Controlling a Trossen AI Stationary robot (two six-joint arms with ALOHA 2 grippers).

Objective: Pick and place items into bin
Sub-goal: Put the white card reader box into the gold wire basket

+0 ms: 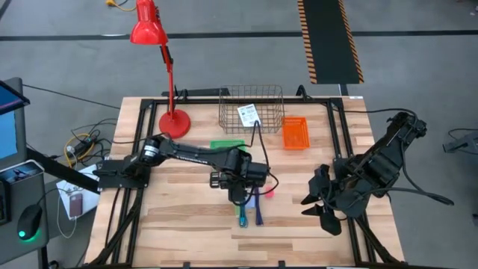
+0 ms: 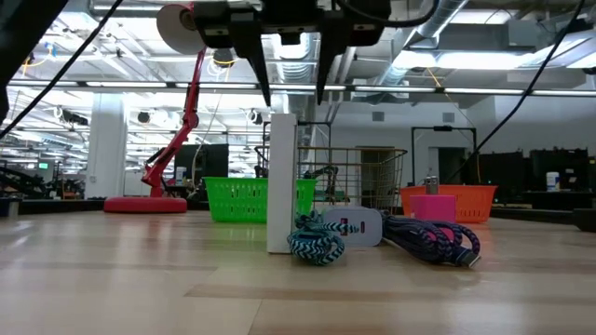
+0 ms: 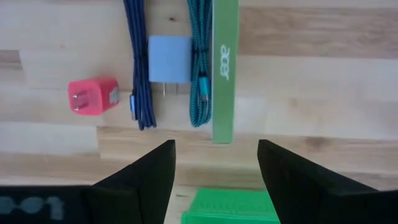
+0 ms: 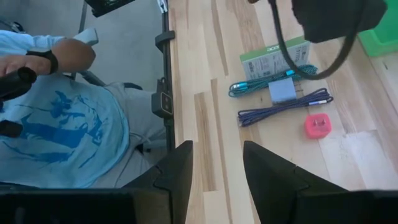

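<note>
My left gripper [image 1: 240,196] hangs over the middle of the pale wooden table [image 1: 187,232], its two dark fingers [image 3: 146,177] spread wide and gripping nothing; in the low view the tips stand clear above the things below.

Under it lies a row of small items. A green and white flat box [image 3: 224,68] stands on its narrow edge, with "acer" printed in white along the green side. Touching it is a teal braided charging cable [image 3: 200,62], then a pale blue-grey plug adapter [image 3: 168,59] with two metal prongs, then a dark blue braided cable [image 3: 138,62]. A pink-red plug adapter [image 3: 93,96] sits a little apart from the blue cable.

Farther back on the table is the wire mesh bin [image 1: 252,109]; a white printed packet [image 1: 248,114] lies inside it, its print too small to read. An orange plastic basket [image 1: 295,132] stands just beside the bin, and a green plastic basket [image 2: 256,198] is near my left arm. A red desk lamp [image 1: 160,67] stands at the back.

My right gripper [image 4: 216,168] waits at the table's right edge, fingers partly apart, nothing between them. A person in a light blue printed shirt [image 4: 62,130] sits beyond the table.
</note>
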